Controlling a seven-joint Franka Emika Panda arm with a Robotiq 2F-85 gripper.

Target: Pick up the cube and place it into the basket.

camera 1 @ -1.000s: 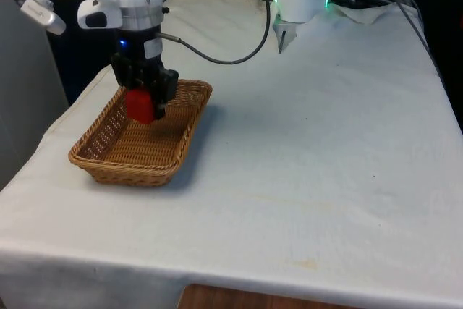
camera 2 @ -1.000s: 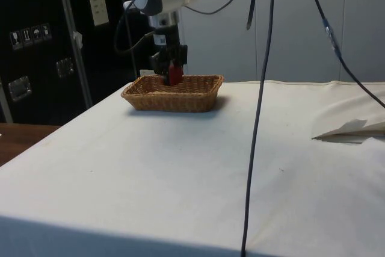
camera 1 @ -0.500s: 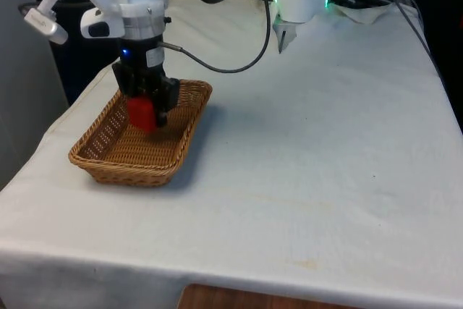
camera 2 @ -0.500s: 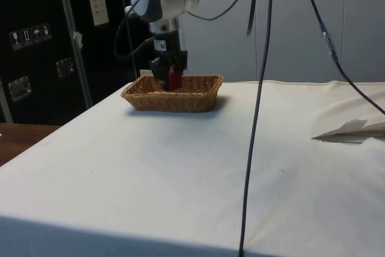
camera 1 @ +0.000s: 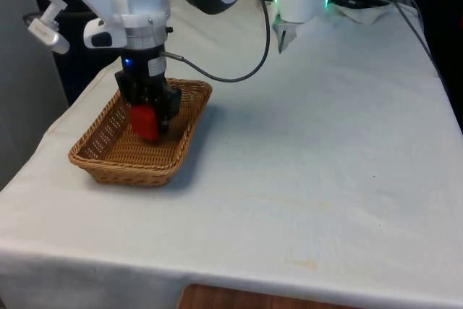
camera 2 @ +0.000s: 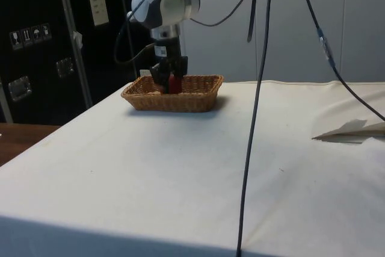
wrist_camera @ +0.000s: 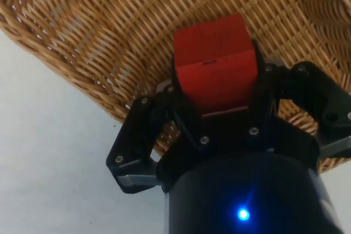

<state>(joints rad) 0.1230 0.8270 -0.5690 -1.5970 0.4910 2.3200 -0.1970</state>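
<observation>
- I saw the gripper (camera 1: 147,122) inside the wicker basket (camera 1: 108,151), near its middle, with its fingers closed on the red cube (camera 1: 145,121).
- In the wrist view the cube (wrist_camera: 215,61) sat between the two fingers (wrist_camera: 159,116), over the woven floor of the basket (wrist_camera: 88,31); I could not tell if it touched the floor.
- In the side view the cube (camera 2: 174,83) was low, partly behind the basket's rim (camera 2: 180,95).
- The basket stood on the white tablecloth (camera 1: 311,150), at the front view's left.
</observation>
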